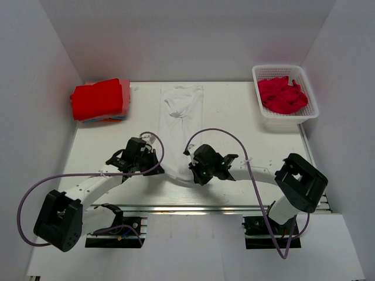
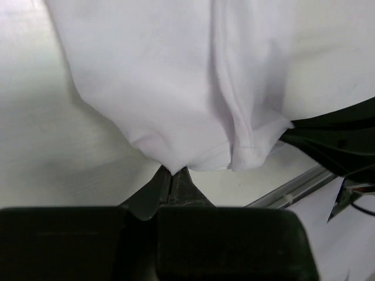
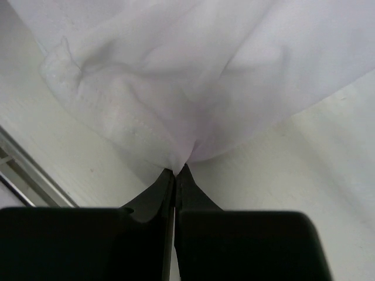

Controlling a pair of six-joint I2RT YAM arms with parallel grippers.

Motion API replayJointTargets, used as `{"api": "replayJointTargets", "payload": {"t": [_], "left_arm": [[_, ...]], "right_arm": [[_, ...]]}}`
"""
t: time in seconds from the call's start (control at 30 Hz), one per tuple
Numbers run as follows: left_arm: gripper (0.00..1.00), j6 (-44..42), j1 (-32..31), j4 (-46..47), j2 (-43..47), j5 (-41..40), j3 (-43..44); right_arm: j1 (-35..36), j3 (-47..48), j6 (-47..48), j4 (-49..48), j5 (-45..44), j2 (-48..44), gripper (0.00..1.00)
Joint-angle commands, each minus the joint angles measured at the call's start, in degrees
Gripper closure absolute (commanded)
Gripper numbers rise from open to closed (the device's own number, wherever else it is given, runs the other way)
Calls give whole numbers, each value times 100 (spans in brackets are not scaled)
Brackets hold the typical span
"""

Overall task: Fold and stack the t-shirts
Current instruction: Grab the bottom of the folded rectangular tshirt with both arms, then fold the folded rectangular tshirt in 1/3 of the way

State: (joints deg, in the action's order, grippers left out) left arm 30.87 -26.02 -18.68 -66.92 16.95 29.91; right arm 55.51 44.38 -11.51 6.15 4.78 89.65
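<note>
A white t-shirt [image 1: 181, 117] lies as a long narrow strip down the middle of the table, its collar at the far end. My left gripper [image 1: 157, 164] is shut on its near left corner; the hem [image 2: 193, 153] hangs from the closed fingertips in the left wrist view. My right gripper [image 1: 188, 171] is shut on the near right corner, and the cloth [image 3: 176, 117] bunches at its tips in the right wrist view. A stack of folded red shirts [image 1: 98, 99] sits at the far left. More red shirts [image 1: 282, 95] fill a white basket [image 1: 275, 120] at the far right.
White walls close in the table at the left, back and right. A metal rail [image 1: 211, 208] runs along the table's near edge, just on the near side of both grippers. Purple cables loop over both arms.
</note>
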Motion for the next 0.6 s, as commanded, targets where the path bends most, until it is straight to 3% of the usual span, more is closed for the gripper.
{"api": "replayJointTargets", "payload": {"t": [0.0, 0.2, 0.47, 0.57], "left_arm": [[100, -178, -26, 417, 407, -507, 479], [100, -161, -26, 891, 14, -973, 1033], [100, -55, 80, 602, -892, -2299, 2131], [100, -55, 132, 742, -1112, -2441, 2448]], "right_arm": [[-66, 456, 61, -150, -843, -272, 100], [-356, 1194, 377, 0, -1909, 87, 100], [-988, 2485, 763, 272, -2068, 817, 100], [-1103, 2978, 921, 342, -1946, 1098, 100]]}}
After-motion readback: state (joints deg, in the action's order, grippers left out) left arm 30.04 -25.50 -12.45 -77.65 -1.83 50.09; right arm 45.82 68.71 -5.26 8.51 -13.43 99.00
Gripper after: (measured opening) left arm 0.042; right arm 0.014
